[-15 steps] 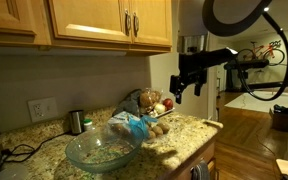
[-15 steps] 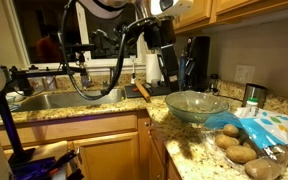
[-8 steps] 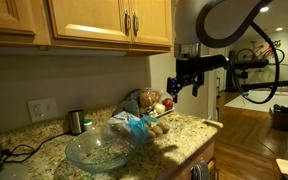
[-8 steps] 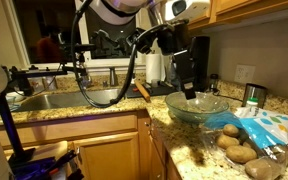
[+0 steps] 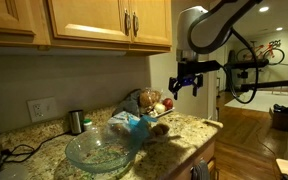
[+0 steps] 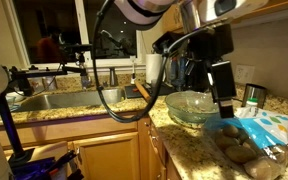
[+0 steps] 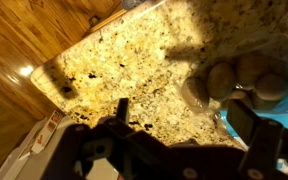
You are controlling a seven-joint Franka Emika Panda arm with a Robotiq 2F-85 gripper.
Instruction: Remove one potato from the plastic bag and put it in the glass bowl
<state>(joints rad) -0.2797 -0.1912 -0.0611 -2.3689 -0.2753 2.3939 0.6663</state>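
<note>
The clear plastic bag with a blue top (image 6: pixel 256 128) lies on the granite counter and holds several potatoes (image 6: pixel 242 152). It also shows in an exterior view (image 5: pixel 136 124) and in the wrist view (image 7: pixel 246 76). The glass bowl (image 5: pixel 100 151) stands empty beside the bag; it also shows in an exterior view (image 6: pixel 196 106). My gripper (image 5: pixel 187 87) is open and empty, hanging in the air above the counter's end near the bag. In an exterior view (image 6: pixel 225 105) it is just above the bag's far side. In the wrist view its fingers (image 7: pixel 184 125) frame bare counter, potatoes at upper right.
A metal cup (image 5: pixel 75 121) and a wall outlet (image 5: pixel 42 108) are at the back of the counter. A sink (image 6: pixel 59 100) with a faucet lies beyond the bowl. Produce bags (image 5: pixel 147 101) sit behind the potato bag. The counter edge drops to wood floor (image 7: pixel 24 60).
The arm has shifted a short way sideways above the counter's end and lowered slightly. The gripper stayed open. Bag and bowl have not moved.
</note>
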